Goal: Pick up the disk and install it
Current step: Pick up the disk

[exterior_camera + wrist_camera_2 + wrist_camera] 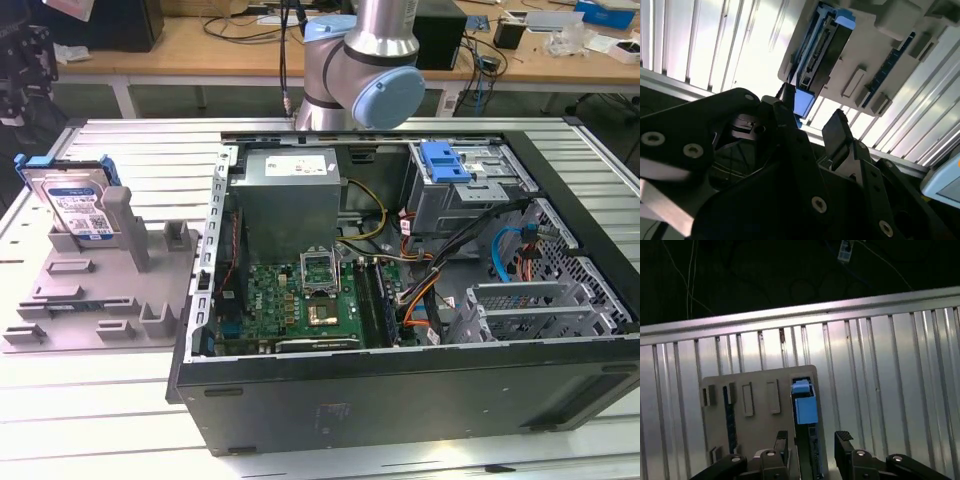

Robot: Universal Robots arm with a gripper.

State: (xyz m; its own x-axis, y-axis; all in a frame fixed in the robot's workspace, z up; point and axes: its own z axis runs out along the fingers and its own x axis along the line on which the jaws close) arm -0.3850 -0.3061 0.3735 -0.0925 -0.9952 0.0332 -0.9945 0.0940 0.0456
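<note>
Plainly open claw, empty, apart from the disk

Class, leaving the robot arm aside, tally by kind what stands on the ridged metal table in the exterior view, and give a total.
Disk: 1
Grey fixture plate: 1
Open computer case: 1
Total: 3

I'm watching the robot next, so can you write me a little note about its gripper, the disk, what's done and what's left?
Gripper: open, empty, pointed toward the disk in the first wrist view, not touching it.
Disk: propped on the grey fixture plate at the exterior view's left, outside the open computer case.
Done: nothing visible yet.
Left: picking up and installing the disk.
</note>
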